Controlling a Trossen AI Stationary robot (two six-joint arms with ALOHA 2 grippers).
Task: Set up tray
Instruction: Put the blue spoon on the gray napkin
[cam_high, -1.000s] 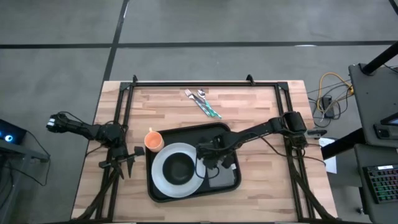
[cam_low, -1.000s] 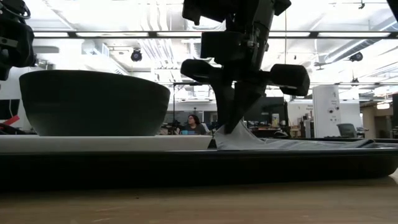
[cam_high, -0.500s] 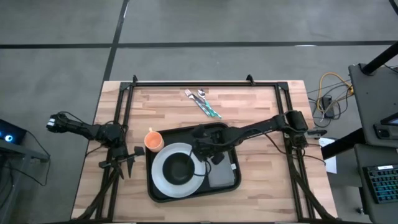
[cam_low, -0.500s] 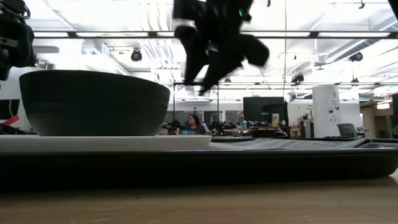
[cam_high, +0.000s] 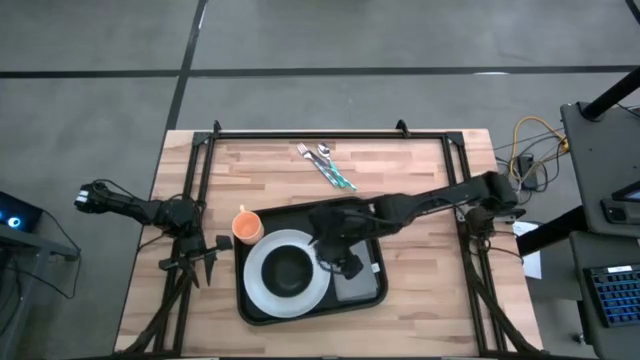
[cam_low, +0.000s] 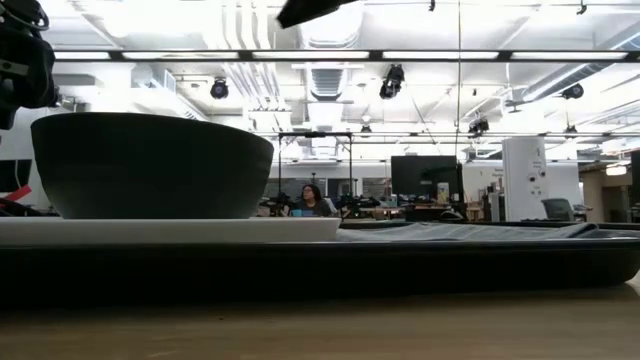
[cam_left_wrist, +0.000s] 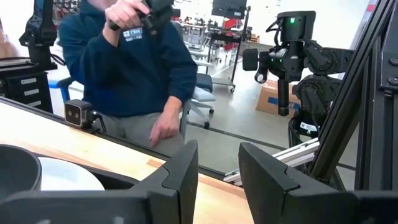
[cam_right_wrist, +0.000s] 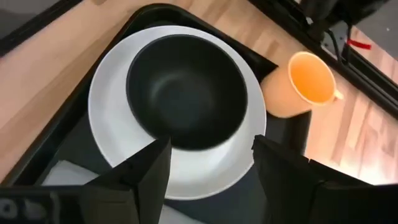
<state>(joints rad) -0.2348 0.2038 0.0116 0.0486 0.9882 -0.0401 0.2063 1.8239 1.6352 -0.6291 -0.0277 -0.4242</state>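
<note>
Since a second ago the right gripper (cam_high: 338, 252) has let go of the grey napkin (cam_high: 357, 281) and lifted, jaws released like the idle left gripper's (cam_high: 201, 260); the black tray (cam_high: 300, 213), mid-surface, looks stiff and loaded, best gripped by its rim.

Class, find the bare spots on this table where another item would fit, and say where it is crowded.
Bare wood lies right of the tray and beside the cutlery. The tray is crowded: plate, bowl, napkin, right tool above.
</note>
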